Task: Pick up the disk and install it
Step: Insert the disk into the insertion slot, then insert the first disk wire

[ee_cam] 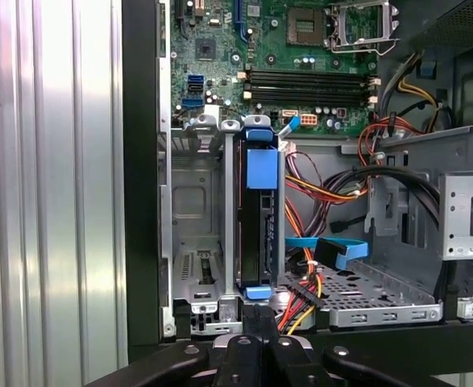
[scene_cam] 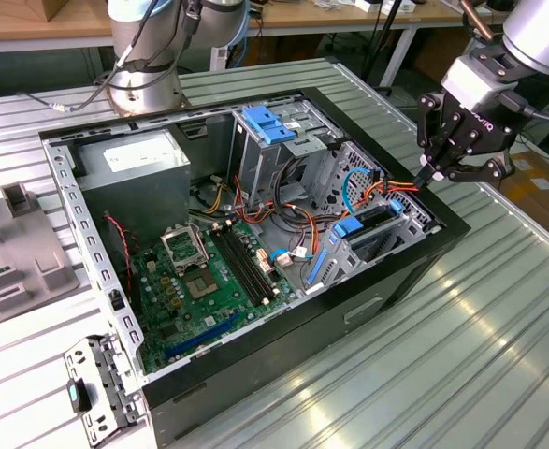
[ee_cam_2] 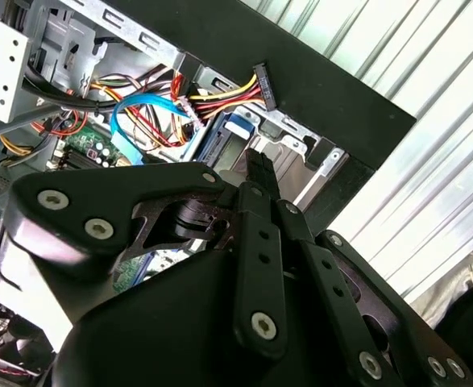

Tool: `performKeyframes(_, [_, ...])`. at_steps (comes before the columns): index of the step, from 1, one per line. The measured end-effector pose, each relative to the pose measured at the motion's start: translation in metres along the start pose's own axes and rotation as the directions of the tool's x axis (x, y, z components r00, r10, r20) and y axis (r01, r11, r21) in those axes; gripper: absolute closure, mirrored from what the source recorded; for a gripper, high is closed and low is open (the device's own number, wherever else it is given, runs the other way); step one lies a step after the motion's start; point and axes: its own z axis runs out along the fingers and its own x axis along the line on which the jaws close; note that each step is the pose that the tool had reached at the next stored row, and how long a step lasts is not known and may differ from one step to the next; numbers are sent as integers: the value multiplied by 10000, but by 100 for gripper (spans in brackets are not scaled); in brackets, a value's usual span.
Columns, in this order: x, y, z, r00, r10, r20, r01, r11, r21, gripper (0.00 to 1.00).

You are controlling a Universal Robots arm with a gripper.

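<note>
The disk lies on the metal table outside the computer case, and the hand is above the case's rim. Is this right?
No. The disk stands on edge in a bay inside the computer case, as the first wrist view shows. The hand is above the case's rim, as said.
</note>
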Motion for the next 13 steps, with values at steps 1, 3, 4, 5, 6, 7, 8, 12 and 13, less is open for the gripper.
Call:
performKeyframes(1, [0,-1,1,10000,1,0,-1,10000,0,89])
performKeyframes(3, [0,-4,2,10000,0,1,0,10000,0,89])
performKeyframes(4, [0,-4,3,10000,0,1,0,10000,0,89])
performKeyframes(5, [0,-4,3,10000,0,1,0,10000,0,89])
performKeyframes(6, [0,-4,3,10000,0,0,0,10000,0,89])
performKeyframes(7, [0,-5,3,10000,0,1,0,10000,0,89])
performKeyframes(8, [0,-5,3,10000,0,1,0,10000,0,89])
performKeyframes(12, [-4,-10,12,10000,-1,3,1,10000,0,89])
performKeyframes(13, [-11,-12,17,10000,0,1,0,10000,0,89])
